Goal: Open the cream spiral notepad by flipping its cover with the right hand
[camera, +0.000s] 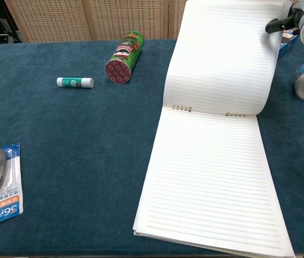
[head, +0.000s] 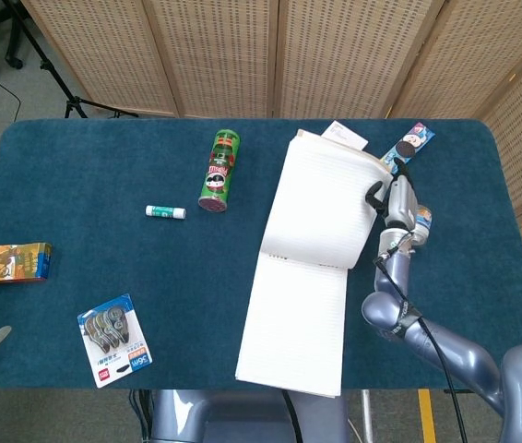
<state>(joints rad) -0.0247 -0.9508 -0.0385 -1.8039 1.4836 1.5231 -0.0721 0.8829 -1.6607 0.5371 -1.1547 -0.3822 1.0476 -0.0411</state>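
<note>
The worktop (head: 77, 175) is dark blue-green. The notepad (head: 307, 268) shows white pages with thin grey lines. The chip can (head: 220, 170) is green with a red end. The glue stick (head: 165, 212) is white with a green label. The right hand (head: 396, 197) is silver with black fingers. The cookie pack (head: 407, 145) is blue.

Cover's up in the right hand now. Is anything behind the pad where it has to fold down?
Yes. The white box lies just behind the raised cover, partly hidden by it, and the cookie pack sits to its right. The right hand grips the cover's right edge. Laid flat, the cover would probably land on the box.
</note>
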